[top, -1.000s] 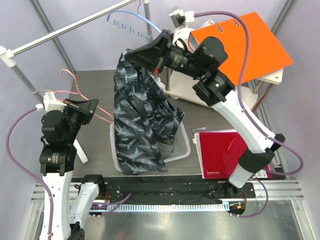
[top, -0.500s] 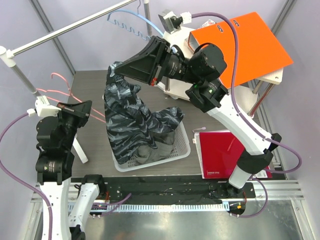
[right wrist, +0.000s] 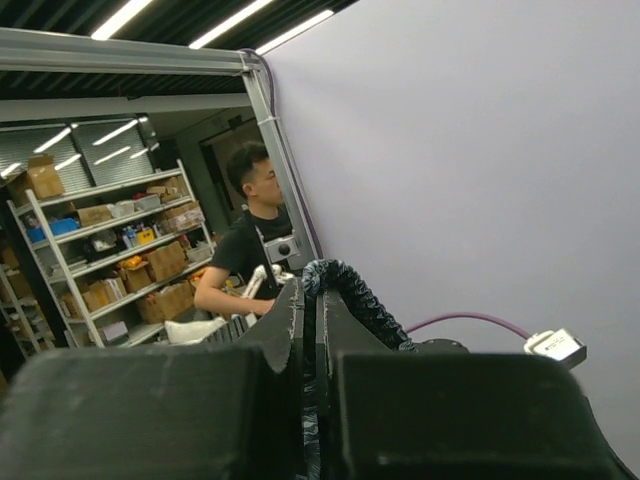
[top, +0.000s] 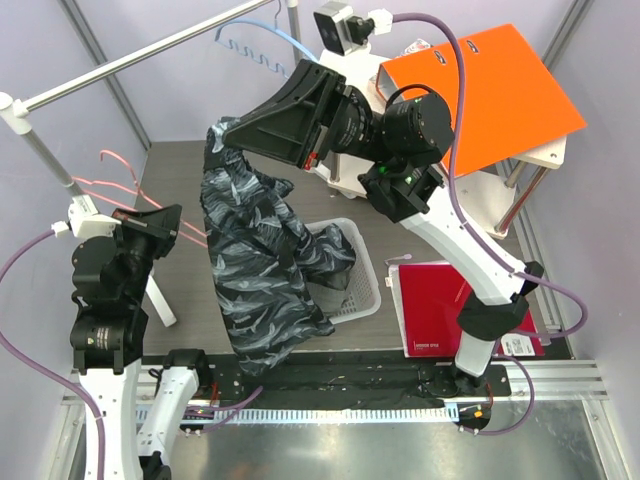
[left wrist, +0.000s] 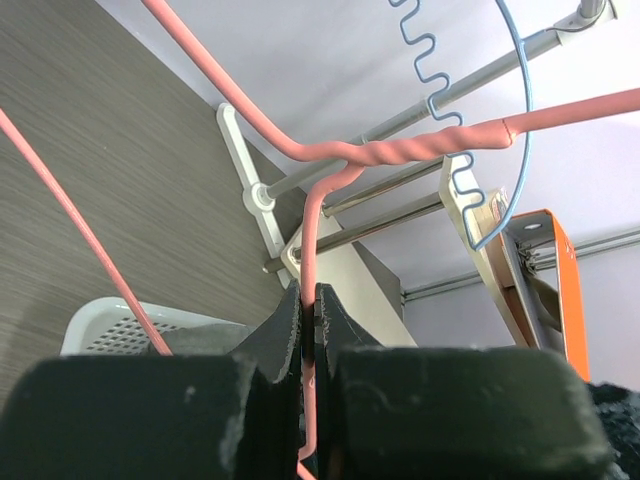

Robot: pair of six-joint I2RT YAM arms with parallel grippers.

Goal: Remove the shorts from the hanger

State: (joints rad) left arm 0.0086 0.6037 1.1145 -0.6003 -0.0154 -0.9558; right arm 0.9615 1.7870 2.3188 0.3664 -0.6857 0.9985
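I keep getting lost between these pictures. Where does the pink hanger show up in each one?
Top external: pink hanger at the far left edge.
Left wrist: its twisted neck sits upper centre, the wire pinched in the left gripper below.
Right wrist: not in it.
Shared landmark: blue hanger, top centre overhead, upper right in left wrist.

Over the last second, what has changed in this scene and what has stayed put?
The right gripper carried the shorts leftward, but they still hang largely over the left part of the basket. The left gripper drew the pink hanger slightly left. Both grips stay shut; basket unmoved.
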